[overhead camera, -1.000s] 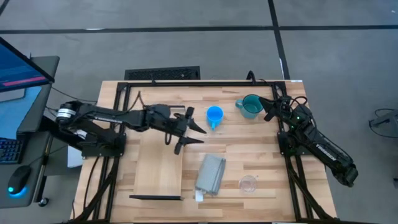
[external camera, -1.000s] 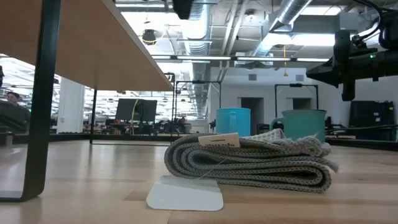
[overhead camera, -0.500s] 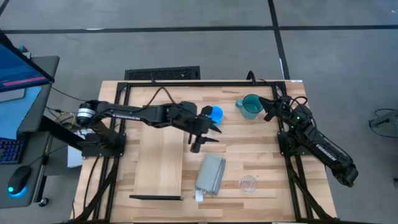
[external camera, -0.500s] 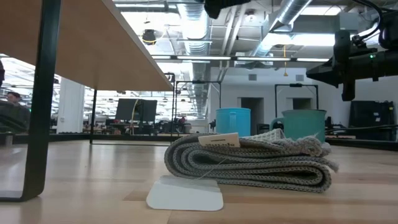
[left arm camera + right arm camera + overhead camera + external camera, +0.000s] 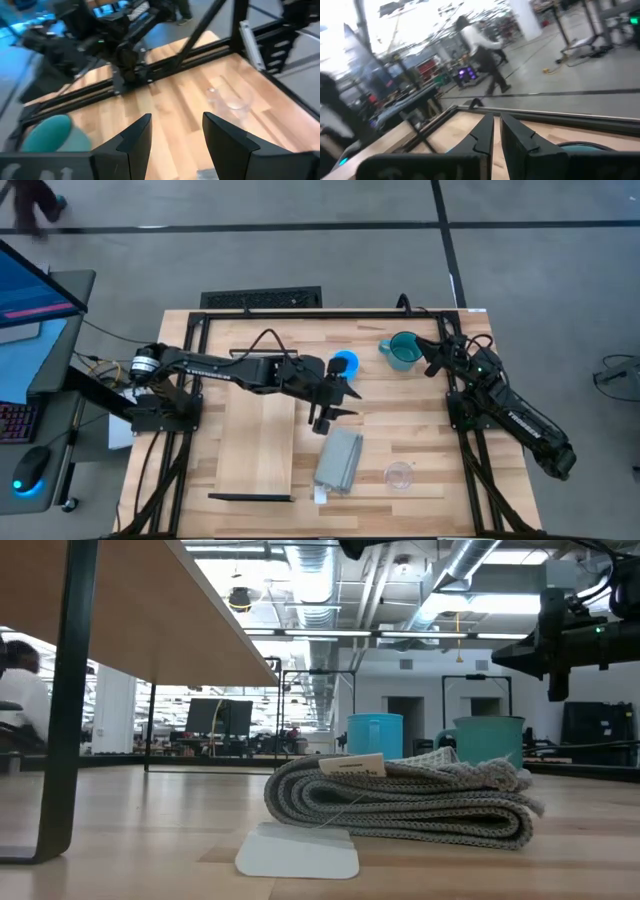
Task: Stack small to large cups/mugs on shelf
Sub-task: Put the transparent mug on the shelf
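Note:
The bright blue mug (image 5: 347, 362) stands upright on the table near its far edge, with the teal mug (image 5: 404, 351) to its right. The clear cup (image 5: 399, 475) stands near the near edge and also shows in the left wrist view (image 5: 231, 102). The pale wood shelf (image 5: 256, 442) stands on its dark end legs at the table's left-centre. My left gripper (image 5: 338, 408) is open and hovers over the table's centre, just on the near side of the blue mug. My right gripper (image 5: 432, 360) is shut and raised beside the teal mug, on its right.
A folded grey cloth (image 5: 339, 459) with a white tag lies between the shelf and the clear cup. In the low view the cloth (image 5: 400, 800) stands in front of both mugs. Black frame rails run along the table's far and right edges.
My left gripper has reached toward the table's right and a little toward the near edge, from beside the shelf's far end to the centre, close to the blue mug, staying open. The mugs, cup and cloth have kept their places.

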